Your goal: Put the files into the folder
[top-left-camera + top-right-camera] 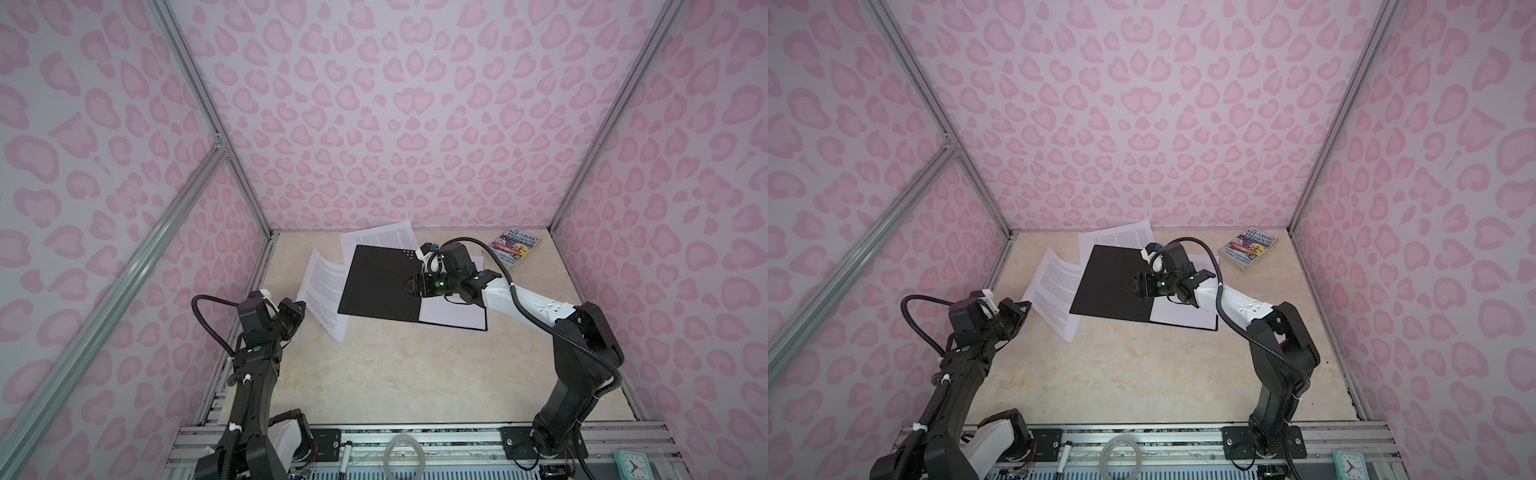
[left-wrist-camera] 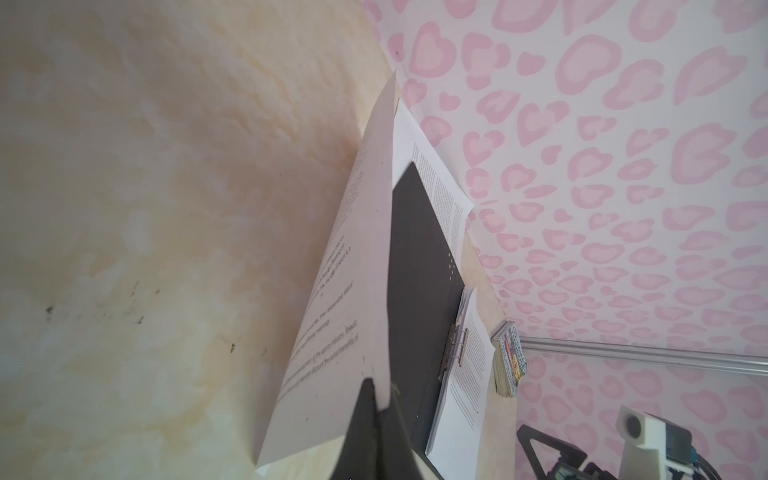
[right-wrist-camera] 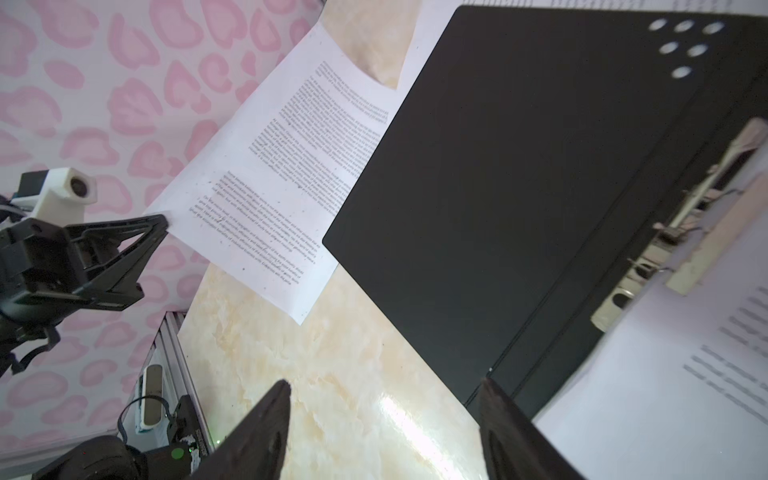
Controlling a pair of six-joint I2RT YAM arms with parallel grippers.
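The left gripper (image 1: 300, 304) is pinched tight on one corner of a paper sheet (image 1: 324, 291) near the left edge of the tabletop (image 1: 415, 365). That corner is lifted off the tabletop. The sheet's other side seems to slip under the folder (image 1: 374, 286), but that part is hard to see. The right gripper (image 1: 405, 286) hangs over the middle of the open folder. Its jaws are wide apart and there is nothing in them.

The folder lies open and flat close to the far edge of the tabletop, about halfway along it. It is black inside, with a few small white dots (image 3: 697, 50) at one corner and a metal clip (image 2: 457, 345) along the fold. A pile of sheets (image 1: 453, 318) lies on its right half. A second sheet (image 1: 378, 239) sticks out from under the folder on the far side. All the paper is white with small black print.

A small colourful book (image 1: 515, 247) lies near the far right corner, apart from the folder. The tabletop is cream and looks like shiny marble. The walls (image 1: 395, 124) around it are pale with pink heart-shaped spots.
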